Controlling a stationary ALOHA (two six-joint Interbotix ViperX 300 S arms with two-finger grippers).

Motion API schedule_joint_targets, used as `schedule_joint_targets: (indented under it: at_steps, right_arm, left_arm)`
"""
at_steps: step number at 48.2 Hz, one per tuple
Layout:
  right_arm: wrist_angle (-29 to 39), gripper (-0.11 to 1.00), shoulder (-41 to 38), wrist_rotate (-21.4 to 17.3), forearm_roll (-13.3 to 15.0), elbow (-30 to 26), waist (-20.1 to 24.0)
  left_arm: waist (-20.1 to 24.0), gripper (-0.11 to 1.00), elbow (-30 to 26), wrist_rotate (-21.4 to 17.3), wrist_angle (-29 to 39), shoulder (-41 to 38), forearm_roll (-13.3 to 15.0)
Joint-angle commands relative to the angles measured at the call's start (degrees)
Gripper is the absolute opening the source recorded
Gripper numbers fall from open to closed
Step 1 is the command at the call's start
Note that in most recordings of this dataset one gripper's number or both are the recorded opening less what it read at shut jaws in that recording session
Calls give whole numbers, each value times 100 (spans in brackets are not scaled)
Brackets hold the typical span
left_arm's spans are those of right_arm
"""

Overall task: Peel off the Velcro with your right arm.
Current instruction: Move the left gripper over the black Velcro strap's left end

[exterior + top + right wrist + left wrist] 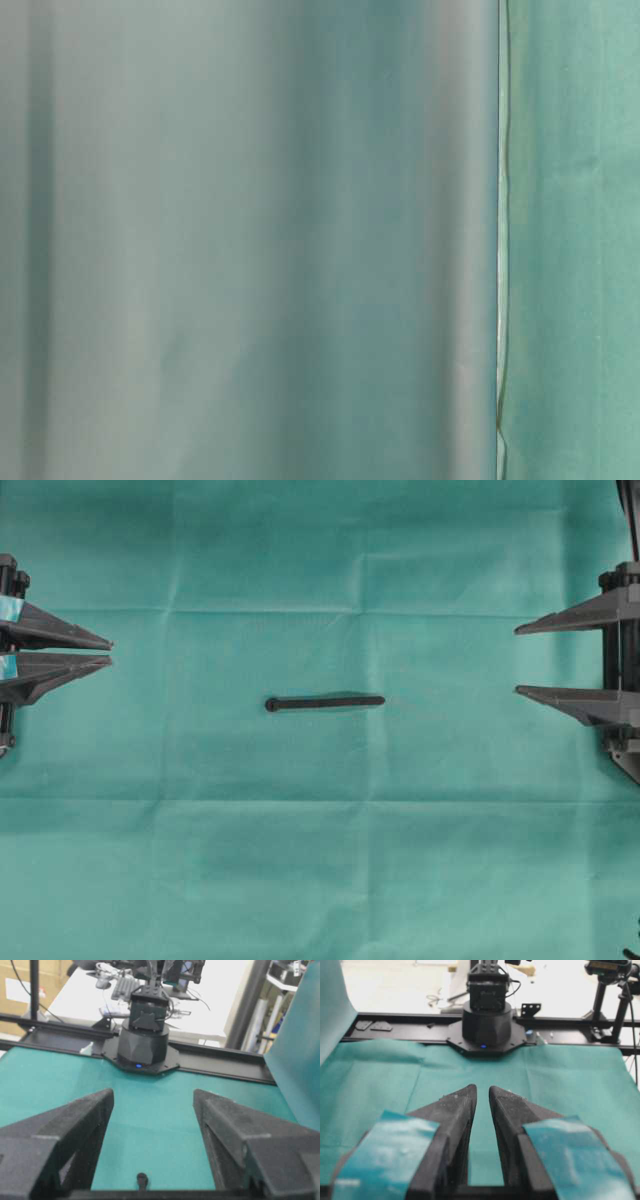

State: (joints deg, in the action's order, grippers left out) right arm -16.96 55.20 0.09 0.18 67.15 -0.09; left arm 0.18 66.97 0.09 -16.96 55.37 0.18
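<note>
The Velcro point(325, 702) is a thin black strap with a rounded left end, lying flat in the middle of the green cloth. In the right wrist view only its rounded end point(142, 1180) shows, at the bottom between the fingers. My right gripper point(517, 660) point(152, 1095) hovers at the right edge, far from the strap, open wide with nothing between its plain black fingers. At the left edge is my left gripper point(110, 651) point(482, 1088), with teal-taped fingers. They stand a narrow gap apart and hold nothing.
Creased green cloth point(320, 860) covers the whole table. The table-level view shows only blurred green fabric point(250, 240). The right arm's base point(487, 1020) stands at the far cloth edge in the left wrist view, the left arm's base point(142, 1030) likewise in the right wrist view.
</note>
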Motion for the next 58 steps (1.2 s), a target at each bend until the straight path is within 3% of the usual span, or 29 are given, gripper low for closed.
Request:
schedule_joint_targets:
  at_steps: [1, 3, 9, 13, 17, 23, 28, 33, 35, 41, 58]
  right_arm:
    - [-44, 24, -9, 0, 9, 9, -18]
    - [-70, 22, 0, 18, 26, 53, -26]
    - [-167, 0, 35, 18, 53, 141, -105]
    - [-211, -8, 35, 26, 62, 185, -132]
    - [-229, -4, 35, 26, 105, 211, -158]
    - [-255, 15, 44, 18, 123, 255, -176]
    - [-290, 41, 35, 0, 132, 290, -176]
    - [-369, 72, 35, -9, 123, 325, -176]
    - [-413, 78, 35, -9, 123, 343, -176]
    - [-580, 77, 35, -9, 123, 352, -176]
    - [-677, 76, -9, -9, 123, 369, -176]
  left_arm:
    - [-26, 24, 114, 44, -70, -44, 97]
    - [-53, 22, 141, 79, -105, -53, 97]
    - [-79, 1, 167, 88, -255, -97, 97]
    - [-79, 0, 167, 88, -281, -141, 97]
    - [-79, 0, 167, 88, -334, -220, 97]
    - [-79, 1, 167, 70, -501, -387, 97]
    - [-79, 16, 167, 35, -729, -510, 97]
    - [-79, 44, 149, 26, -888, -589, 97]
    - [-62, 57, 132, 26, -932, -624, 97]
    - [9, 87, 44, 26, -1116, -905, 97]
    - [211, 87, -694, 18, -1644, -2382, 97]
